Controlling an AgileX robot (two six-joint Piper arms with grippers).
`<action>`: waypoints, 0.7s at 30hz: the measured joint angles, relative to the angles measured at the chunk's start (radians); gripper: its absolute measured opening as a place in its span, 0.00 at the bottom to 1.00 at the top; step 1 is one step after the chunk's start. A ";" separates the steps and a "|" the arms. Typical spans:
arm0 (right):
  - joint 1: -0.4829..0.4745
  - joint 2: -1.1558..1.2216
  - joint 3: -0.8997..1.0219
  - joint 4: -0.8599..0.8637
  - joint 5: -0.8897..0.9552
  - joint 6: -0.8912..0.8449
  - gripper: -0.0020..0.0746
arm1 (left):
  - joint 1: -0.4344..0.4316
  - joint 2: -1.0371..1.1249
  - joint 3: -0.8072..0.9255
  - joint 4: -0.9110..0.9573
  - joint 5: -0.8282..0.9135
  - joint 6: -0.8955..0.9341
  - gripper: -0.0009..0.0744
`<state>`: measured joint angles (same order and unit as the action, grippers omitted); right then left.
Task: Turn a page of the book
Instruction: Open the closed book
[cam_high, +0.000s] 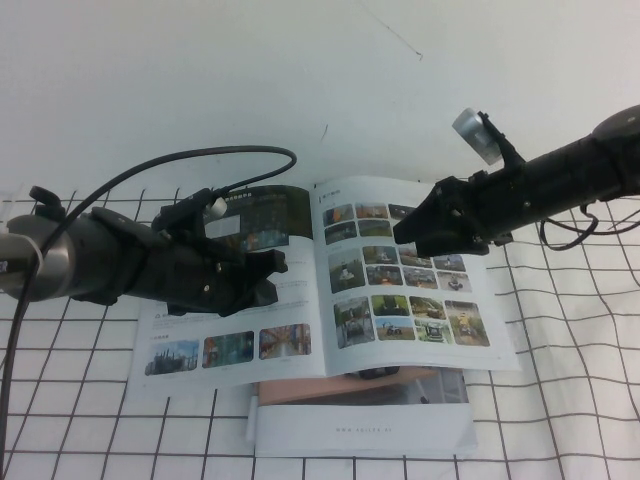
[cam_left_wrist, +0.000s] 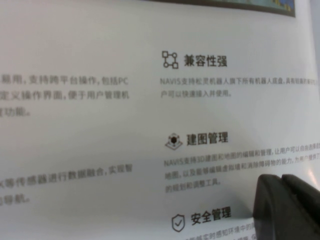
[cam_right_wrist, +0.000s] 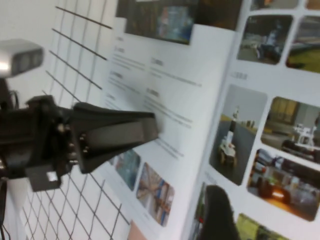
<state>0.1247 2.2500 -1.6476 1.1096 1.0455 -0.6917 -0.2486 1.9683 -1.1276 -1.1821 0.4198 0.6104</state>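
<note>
The book (cam_high: 330, 290) lies open on the table (cam_high: 560, 400) with the page (cam_high: 400, 275) still flat and unturned: left hand (cam_high: 262, 277), closed and empty, rests on the facing sheet, while right hand (cam_high: 420, 232) hovers above the page, open and empty.

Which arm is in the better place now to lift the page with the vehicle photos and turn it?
Probably the right. The right gripper hangs over the top of the page with the vehicle photos, on the right half of the open book. The left gripper lies over the facing text sheet, beside the spine.
</note>
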 joint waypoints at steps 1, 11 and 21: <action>0.002 -0.006 0.000 0.005 0.002 -0.003 0.59 | 0.000 0.000 0.000 0.000 0.000 0.000 0.01; 0.004 -0.018 -0.004 -0.247 -0.004 0.030 0.59 | 0.000 0.001 0.000 0.000 0.001 0.000 0.01; 0.004 -0.018 -0.008 -0.555 -0.077 0.154 0.59 | 0.000 0.001 -0.002 0.000 0.004 0.000 0.01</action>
<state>0.1286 2.2318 -1.6559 0.5542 0.9684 -0.5378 -0.2486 1.9697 -1.1293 -1.1821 0.4236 0.6104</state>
